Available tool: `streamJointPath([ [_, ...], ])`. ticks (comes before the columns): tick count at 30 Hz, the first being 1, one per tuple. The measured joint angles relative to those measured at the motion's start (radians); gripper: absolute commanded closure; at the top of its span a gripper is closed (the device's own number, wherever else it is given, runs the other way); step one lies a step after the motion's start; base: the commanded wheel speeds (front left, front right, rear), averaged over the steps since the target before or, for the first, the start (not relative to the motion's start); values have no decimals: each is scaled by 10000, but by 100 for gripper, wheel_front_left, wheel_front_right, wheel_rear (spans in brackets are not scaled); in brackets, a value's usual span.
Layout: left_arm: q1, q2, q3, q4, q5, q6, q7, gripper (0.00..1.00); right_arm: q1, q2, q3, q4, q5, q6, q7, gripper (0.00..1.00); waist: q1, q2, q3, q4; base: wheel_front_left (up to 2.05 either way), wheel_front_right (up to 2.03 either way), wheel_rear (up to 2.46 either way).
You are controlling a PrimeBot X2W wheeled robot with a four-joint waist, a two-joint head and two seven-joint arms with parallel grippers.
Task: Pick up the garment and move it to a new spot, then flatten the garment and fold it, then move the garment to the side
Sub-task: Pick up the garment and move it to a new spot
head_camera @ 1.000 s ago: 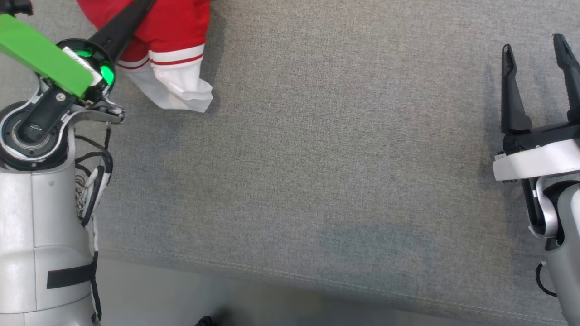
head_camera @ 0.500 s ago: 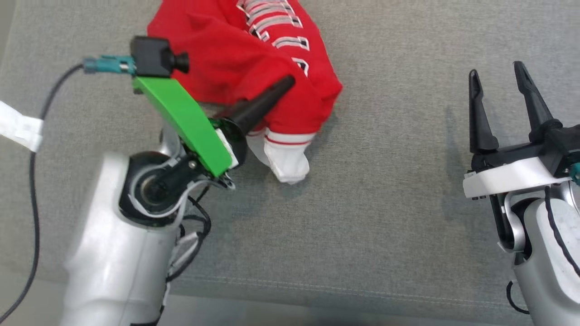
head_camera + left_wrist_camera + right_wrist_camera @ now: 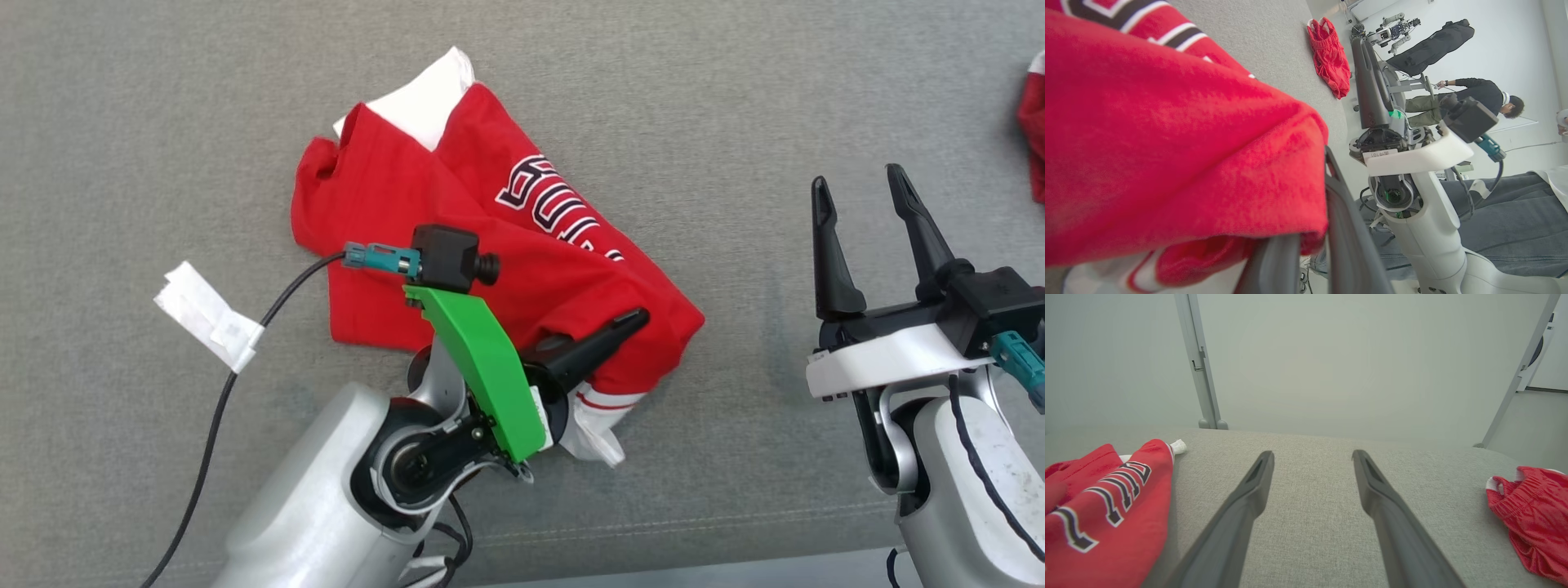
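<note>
The garment (image 3: 392, 180) is a bright red top with black-and-white lettering, a white panel and a striped white cuff. It lies crumpled on the grey upholstered surface (image 3: 735, 122). My left gripper (image 3: 629, 322) is shut on a fold at its near right corner. In the left wrist view the red cloth (image 3: 1167, 143) drapes over the left gripper (image 3: 1312, 245). My right gripper (image 3: 857, 180) stands open to the right of the garment, apart from it. In the right wrist view, the right gripper (image 3: 1312, 455) holds nothing and the garment (image 3: 1147, 522) lies at the left.
A second red garment (image 3: 1033, 139) with a gathered waistband lies at the far right edge, also seen as red cloth (image 3: 1535, 514). A cable with a white tape tag (image 3: 208, 314) trails left of my left arm. A person (image 3: 1478, 94) stands in the room beyond.
The head camera has swung, so the picture has shifted and more of the garment shows. My left gripper, still shut on the garment, now stands nearer the right gripper. The right gripper stays open.
</note>
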Motion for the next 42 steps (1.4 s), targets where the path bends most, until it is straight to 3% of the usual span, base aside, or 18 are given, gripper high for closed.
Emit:
streamJointPath([
  [6, -114, 54, -723, -153, -318, 295, -928, 100, 265, 73, -142, -88, 2, -69, -15, 0, 0, 0, -302, -819, 0, 0, 0],
  [12, -463, 52, -451, 184, -460, 930, -2447, 100, 470, 201, -73, -199, 2, -69, -88, 0, 0, 0, -512, -1649, 0, 0, 0],
  [18, -504, 48, 326, 1664, 999, 1791, -3586, 100, 531, 272, 165, -234, 69, -36, -90, 0, 0, 0, -592, -2484, 0, 0, 0],
  [23, -735, 36, 803, 2633, 1682, 1889, -4349, 100, 668, 224, -119, -301, 161, -48, -92, 0, 0, 0, -535, -3020, 0, 0, 0],
  [34, -1148, 73, 1517, 3776, 1875, 1900, -5106, 100, 675, 128, -81, -378, 171, -58, -94, 0, 0, 0, -342, -2713, 0, 0, 0],
  [42, -1159, 42, 1837, 4474, 1714, 1971, -5432, 100, 698, 107, 422, -328, 140, 207, 15, 0, 0, 0, -301, -2121, 0, 0, 0],
])
